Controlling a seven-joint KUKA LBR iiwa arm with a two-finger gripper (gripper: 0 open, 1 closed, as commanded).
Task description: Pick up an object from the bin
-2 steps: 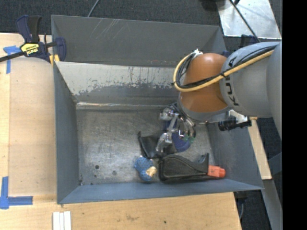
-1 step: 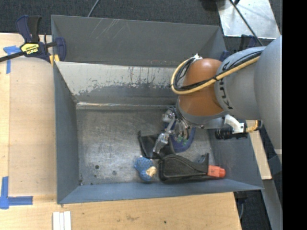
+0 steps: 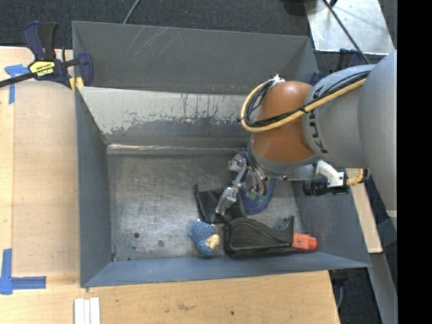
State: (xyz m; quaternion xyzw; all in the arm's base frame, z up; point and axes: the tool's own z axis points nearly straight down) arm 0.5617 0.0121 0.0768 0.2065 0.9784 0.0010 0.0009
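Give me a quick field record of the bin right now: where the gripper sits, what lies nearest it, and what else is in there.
bin: grey metal bin
gripper position: gripper low over the things in the near right part of the floor
nearest things: black flat piece on its view-left side; blue rounded thing on its view-right side
other things: small blue and tan toy; black tool with an orange-red end, both by the near wall
held: cannot tell

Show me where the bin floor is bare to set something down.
Bare: the floor on the left, up to the blue fuzzy lump, and a strip under the back wall. Crowded: front right, where the end effector hangs over a black piece beside the black orange-tipped tool.
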